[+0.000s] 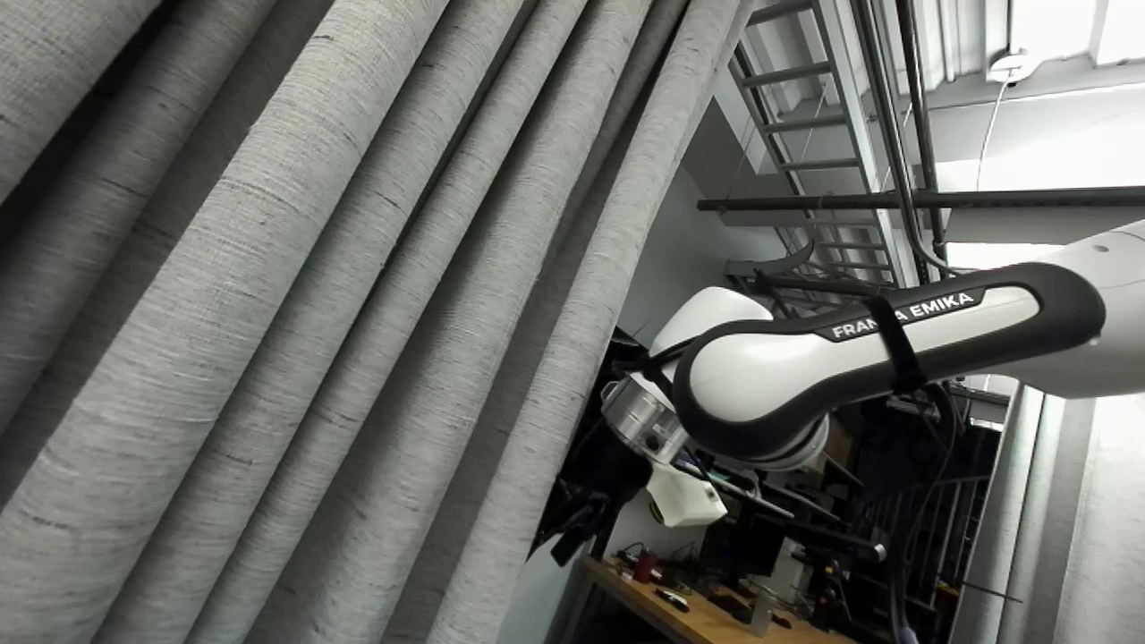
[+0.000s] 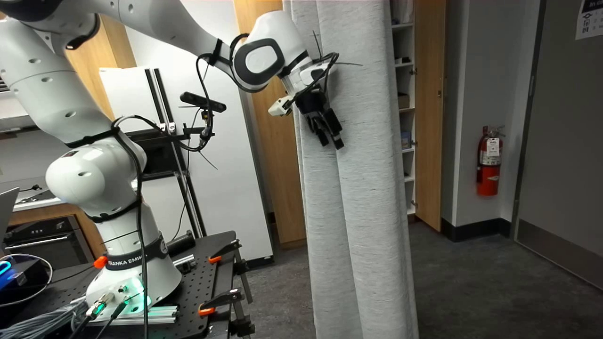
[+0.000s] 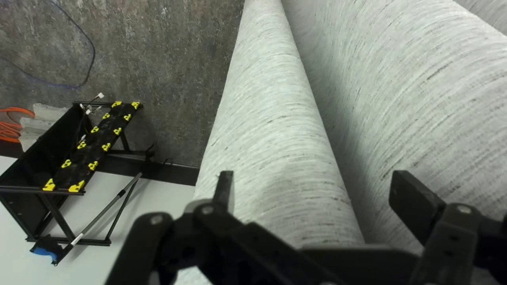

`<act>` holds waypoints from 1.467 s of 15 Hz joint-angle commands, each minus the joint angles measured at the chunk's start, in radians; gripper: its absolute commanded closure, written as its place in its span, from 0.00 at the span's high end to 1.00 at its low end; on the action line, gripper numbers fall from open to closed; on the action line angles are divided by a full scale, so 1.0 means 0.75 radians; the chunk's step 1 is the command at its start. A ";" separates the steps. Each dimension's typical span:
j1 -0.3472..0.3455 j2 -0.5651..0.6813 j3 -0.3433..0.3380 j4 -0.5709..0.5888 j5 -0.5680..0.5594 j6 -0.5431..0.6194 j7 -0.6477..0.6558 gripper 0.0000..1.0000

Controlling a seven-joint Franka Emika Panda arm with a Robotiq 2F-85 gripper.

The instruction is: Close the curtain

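Grey curtain (image 1: 268, 233) is right up in your face in an exterior view, long slanting pleats filling pretty much everything from 7 o'clock round to nearly 1. White robot arm (image 1: 832, 362) reaches in from 3 toward the curtain's edge, and a cluttered wooden worktop (image 1: 716, 626) sits down at 5. In an exterior view with a red fire extinguisher (image 2: 488, 165) at 3 o'clock, the curtain runs top to bottom from 12 to about 5, with the jaws in front of it near 1. Arm's base (image 2: 129, 273) sits on a black perforated worktop (image 2: 200, 270) around 8. Wrist view: jaws poke in from 6 o'clock, spread wide, one side at 7 and the other at 4, a fat pleat showing in the gap. Can't tell if they're touching the fabric. Black stand (image 3: 94, 144) with yellow patches is over at 9.
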 commanded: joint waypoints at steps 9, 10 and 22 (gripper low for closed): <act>0.002 -0.047 -0.044 0.031 0.113 0.186 0.068 1.00; -0.009 -0.057 -0.048 0.040 0.101 0.206 0.084 1.00; -0.035 -0.144 -0.075 0.164 0.069 0.474 0.079 1.00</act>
